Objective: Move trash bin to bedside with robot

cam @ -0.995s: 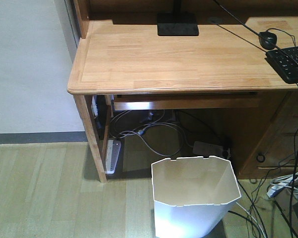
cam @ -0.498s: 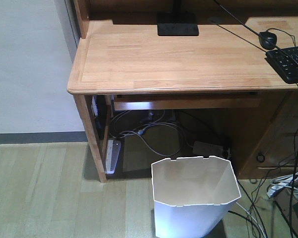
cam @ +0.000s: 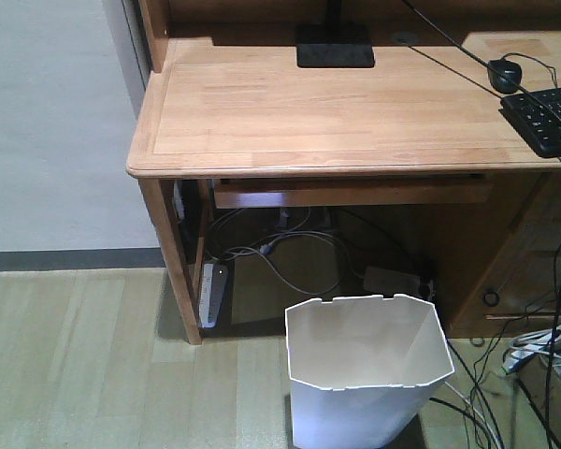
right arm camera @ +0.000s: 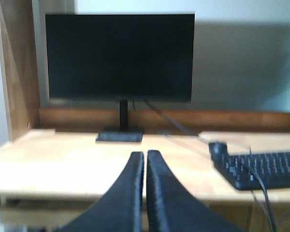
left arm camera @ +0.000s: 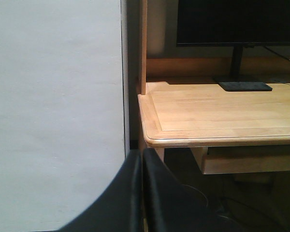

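1. The trash bin (cam: 369, 369) stands upright on the floor (cam: 75, 355), near and right of centre in the front view. It sits just in front of the desk (cam: 327, 112) opening and looks empty.
2. Almost nothing has changed in the last second, and the bin keeps the same spot. A bright glare low on its front wall has faded, and the loose cables (cam: 533, 346) at the far right sit a touch further right. I judge the move has not begun: the bin is untouched and no bed shows in any view.
3. The left hand (left arm camera: 141, 157) has its fingers nearly together, with only a thin slit between them. It holds nothing and faces the desk's left corner beside the wall (left arm camera: 53, 106).
4. The right hand (right arm camera: 145, 159) is likewise closed and empty. It points at the monitor (right arm camera: 119, 55), with the keyboard (right arm camera: 261, 169) to the right.
5. Next, a hand would probably need to open and come down to the bin's rim. The thin wall may flex, and the cables to the right of the bin could snag.
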Controlling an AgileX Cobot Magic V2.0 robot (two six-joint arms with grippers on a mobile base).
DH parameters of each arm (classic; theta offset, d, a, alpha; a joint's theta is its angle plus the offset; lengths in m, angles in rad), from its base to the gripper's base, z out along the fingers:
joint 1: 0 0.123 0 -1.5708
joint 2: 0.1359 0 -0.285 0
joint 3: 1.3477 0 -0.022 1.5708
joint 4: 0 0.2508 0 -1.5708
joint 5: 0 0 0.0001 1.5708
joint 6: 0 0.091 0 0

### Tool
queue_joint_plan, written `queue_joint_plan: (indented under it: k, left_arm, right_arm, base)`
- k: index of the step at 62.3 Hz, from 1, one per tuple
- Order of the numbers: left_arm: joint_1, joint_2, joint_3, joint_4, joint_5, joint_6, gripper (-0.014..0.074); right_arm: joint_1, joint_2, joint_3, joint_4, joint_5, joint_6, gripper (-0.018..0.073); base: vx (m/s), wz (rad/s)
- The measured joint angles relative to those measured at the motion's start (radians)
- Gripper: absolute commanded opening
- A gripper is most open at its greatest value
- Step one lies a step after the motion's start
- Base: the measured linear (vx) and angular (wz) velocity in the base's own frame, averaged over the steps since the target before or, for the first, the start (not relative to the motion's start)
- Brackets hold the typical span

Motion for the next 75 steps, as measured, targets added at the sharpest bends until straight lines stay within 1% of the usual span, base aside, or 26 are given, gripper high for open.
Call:
queue_joint_plan:
  k: [3,12,32,43,56,60,66,75]
  left_arm:
    - [0.000,0.000,0.000,0.000,0.000,0.000,-0.0006]
    - [0.000,0.000,0.000,0.000,0.000,0.000,-0.0006]
    - [0.000,0.000,0.000,0.000,0.000,0.000,-0.0006]
    - [0.000,0.000,0.000,0.000,0.000,0.000,-0.0006]
    - [0.000,0.000,0.000,0.000,0.000,0.000,-0.0006]
    - [0.000,0.000,0.000,0.000,0.000,0.000,-0.0006]
    - [0.000,0.000,0.000,0.000,0.000,0.000,-0.0006]
    - [0.000,0.000,0.000,0.000,0.000,0.000,-0.0006]
  right_arm:
    - [0.000,0.004,-0.022,0.000,0.054,0.001,-0.0011]
    - [0.000,0.099,-0.132,0.000,0.139,0.001,-0.0011]
    - [0.000,0.469,-0.366,0.000,0.331,0.000,-0.0011]
    - [0.000,0.594,-0.390,0.000,0.381,0.000,-0.0011]
    - [0.000,0.651,-0.390,0.000,0.413,0.000,-0.0005]
    - [0.000,0.651,-0.390,0.000,0.423,0.000,0.0010]
    - [0.000,0.651,-0.390,0.000,0.423,0.000,0.0063]
    - [0.000,0.665,-0.390,-0.001,0.434,0.000,0.0225]
  base:
    - [0.00,0.00]
    - [0.00,0.00]
    - [0.00,0.00]
    - [0.00,0.00]
    - [0.00,0.00]
    - [0.00,0.00]
    - [0.00,0.00]
    - [0.00,0.00]
